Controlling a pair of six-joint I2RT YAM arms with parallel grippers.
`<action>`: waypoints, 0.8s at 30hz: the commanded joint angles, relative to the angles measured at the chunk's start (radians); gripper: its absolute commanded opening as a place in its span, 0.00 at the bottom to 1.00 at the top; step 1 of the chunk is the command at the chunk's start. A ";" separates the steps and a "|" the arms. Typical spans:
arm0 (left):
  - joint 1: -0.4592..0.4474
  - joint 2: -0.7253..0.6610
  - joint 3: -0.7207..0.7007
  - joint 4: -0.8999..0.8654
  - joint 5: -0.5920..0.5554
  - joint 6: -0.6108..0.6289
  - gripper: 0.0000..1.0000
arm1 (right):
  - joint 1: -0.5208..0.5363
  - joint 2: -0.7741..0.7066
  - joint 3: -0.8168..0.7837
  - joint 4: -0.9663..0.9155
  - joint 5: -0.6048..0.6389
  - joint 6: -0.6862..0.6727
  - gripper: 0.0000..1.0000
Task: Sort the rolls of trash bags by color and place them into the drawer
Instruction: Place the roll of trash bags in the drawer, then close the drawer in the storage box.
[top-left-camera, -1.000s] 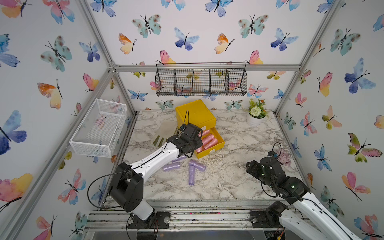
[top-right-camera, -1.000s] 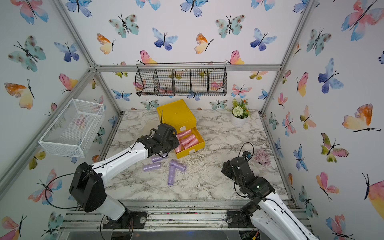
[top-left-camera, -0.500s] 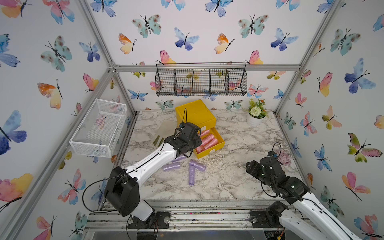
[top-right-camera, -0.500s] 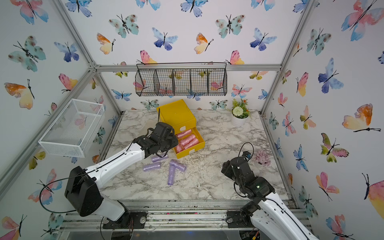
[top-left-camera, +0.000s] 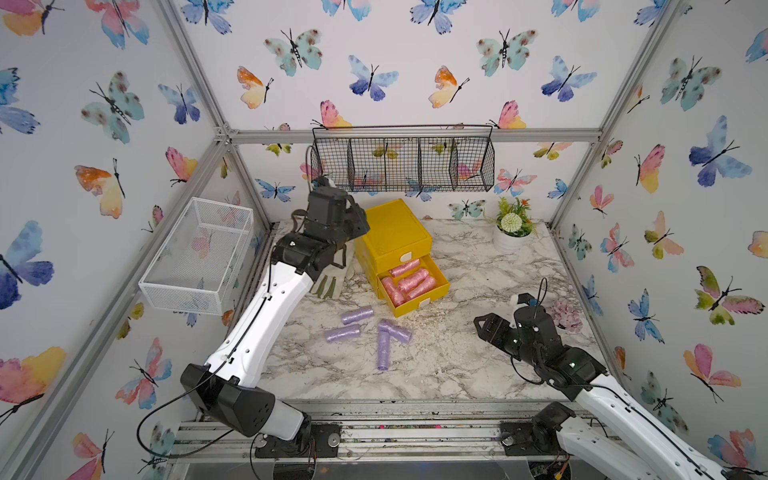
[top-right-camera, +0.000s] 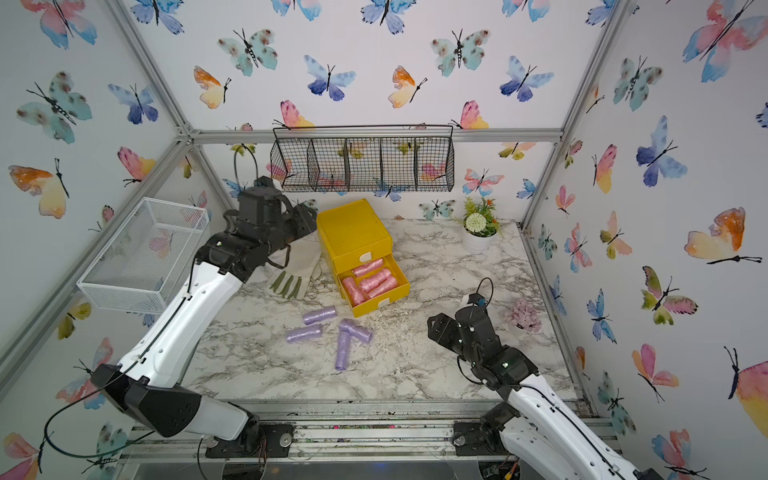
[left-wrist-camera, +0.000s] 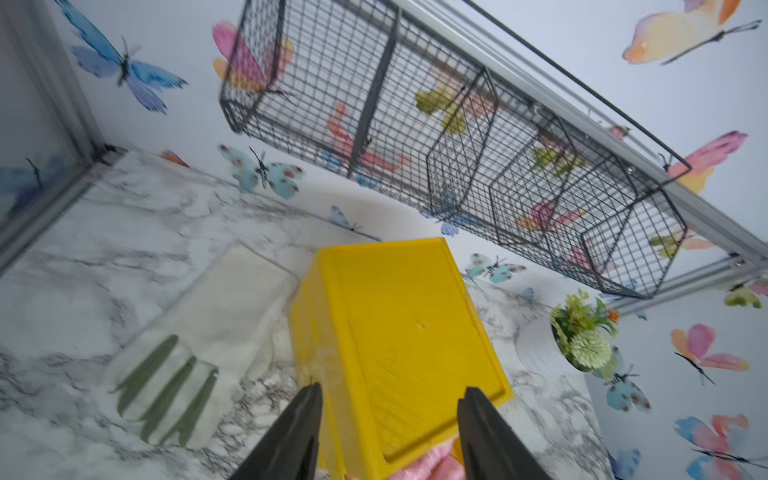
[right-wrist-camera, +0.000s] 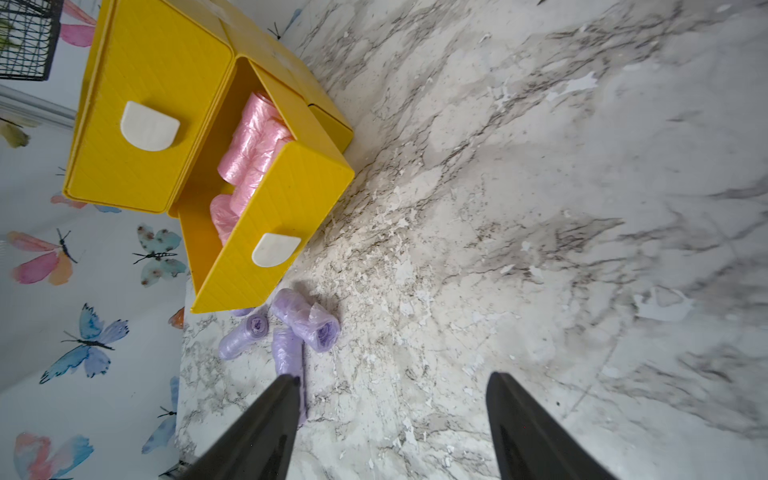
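Pink rolls (top-left-camera: 409, 282) in open yellow drawer (top-left-camera: 411, 306), four lilac rolls (top-left-camera: 357, 314) on counter (top-left-camera: 457, 365), left jaws and right jaws spread, empty.

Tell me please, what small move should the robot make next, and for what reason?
Probably the right gripper, open and empty, should advance toward the purple rolls. The pink rolls already lie in the open drawer, four purple ones lie on the table in front of it, and the left gripper, also open and empty, is raised over the drawer unit.
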 joint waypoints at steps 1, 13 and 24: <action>0.062 0.152 0.103 -0.111 0.149 0.147 0.60 | -0.004 0.037 -0.026 0.179 -0.113 0.018 0.76; 0.123 0.426 0.283 -0.100 0.297 0.267 0.69 | -0.004 0.194 -0.019 0.343 -0.189 0.043 0.76; 0.136 0.551 0.351 -0.123 0.256 0.303 0.68 | -0.004 0.260 -0.048 0.443 -0.202 0.086 0.77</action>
